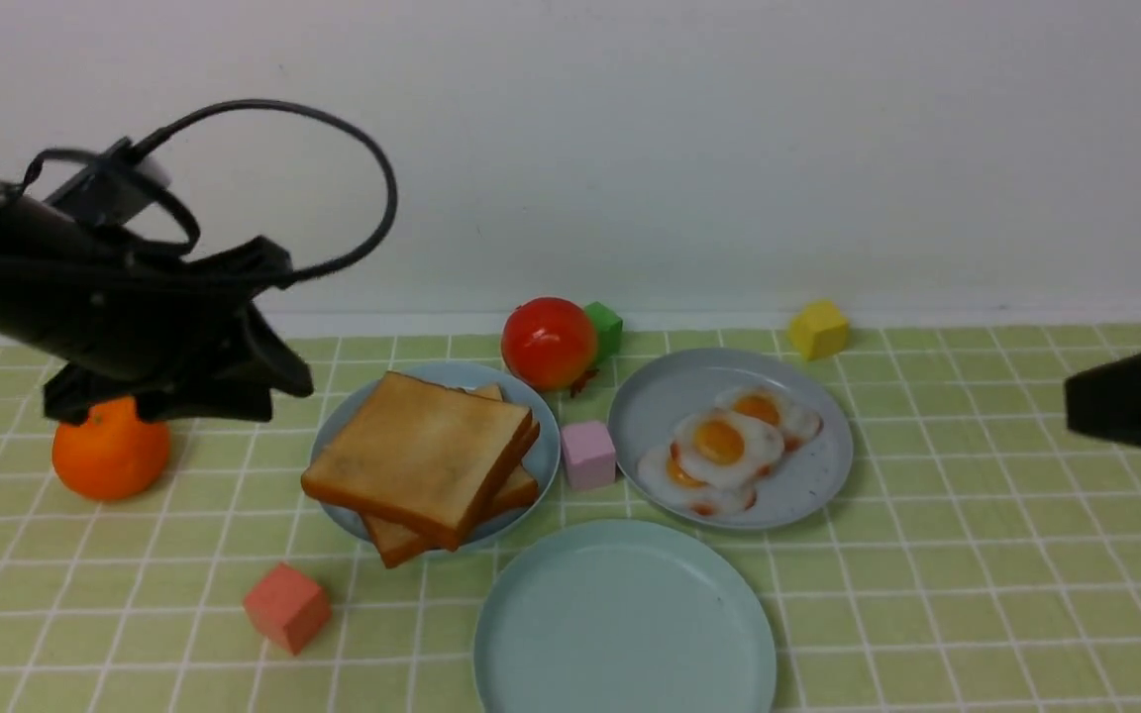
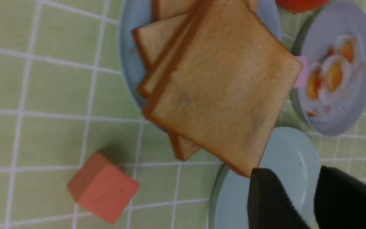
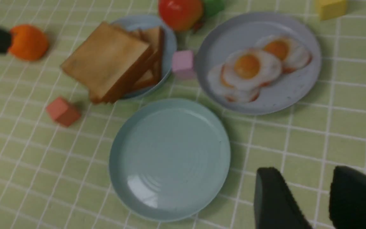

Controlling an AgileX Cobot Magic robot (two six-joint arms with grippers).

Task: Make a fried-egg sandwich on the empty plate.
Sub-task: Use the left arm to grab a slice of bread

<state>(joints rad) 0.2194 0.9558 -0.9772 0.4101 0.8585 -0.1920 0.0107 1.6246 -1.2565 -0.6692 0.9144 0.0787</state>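
Your left fingers (image 2: 267, 200) stand apart, empty, at the front frame's left; right fingers (image 3: 273, 200), blurred, seem spread and empty too. The mint plate (image 1: 620, 614), bottom centre, lies bare.

Empty plate (image 3: 170, 159), toast stack (image 3: 106, 60) on blue plate (image 3: 169, 41), fried eggs (image 3: 246, 68) on grey plate (image 3: 294, 90), pincer (image 3: 305, 178) parted

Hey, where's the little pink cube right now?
Front view: the pink cube sits mid-table, between the toast plate on its left and the egg plate on its right, just behind the empty plate.
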